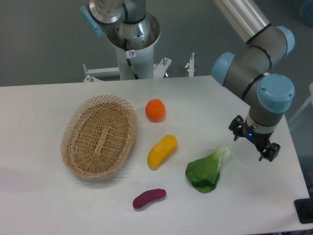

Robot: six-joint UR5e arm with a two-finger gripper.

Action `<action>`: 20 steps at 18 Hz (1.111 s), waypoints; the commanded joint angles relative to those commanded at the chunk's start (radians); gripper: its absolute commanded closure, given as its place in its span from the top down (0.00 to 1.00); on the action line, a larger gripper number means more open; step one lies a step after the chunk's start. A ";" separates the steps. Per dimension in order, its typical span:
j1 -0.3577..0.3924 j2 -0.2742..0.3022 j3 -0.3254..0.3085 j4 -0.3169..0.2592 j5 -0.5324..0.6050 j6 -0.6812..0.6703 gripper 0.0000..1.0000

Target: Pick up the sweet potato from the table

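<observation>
The sweet potato [149, 198] is a small dark magenta-purple tuber lying on the white table [39, 196] near its front edge, below the yellow vegetable. My gripper [254, 141] hangs over the right side of the table, pointing down, far to the right of the sweet potato and higher in the view. Its two black fingers [237, 129] stand apart with nothing between them.
A wicker basket [99, 135] sits at the left. An orange [155, 110] lies behind a yellow-orange oblong vegetable [162, 151] at the centre. A green leafy bok choy [207, 171] lies just left of the gripper and below it. The robot's base stands at the table's back edge.
</observation>
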 joint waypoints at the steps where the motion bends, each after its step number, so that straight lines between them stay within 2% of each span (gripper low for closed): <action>1: 0.000 0.000 0.000 0.000 0.000 0.000 1.00; 8: 0.000 0.000 0.000 0.000 0.000 0.000 1.00; 14: -0.003 0.003 -0.037 0.040 -0.006 -0.015 1.00; 20: -0.052 0.006 -0.054 0.041 -0.029 -0.073 1.00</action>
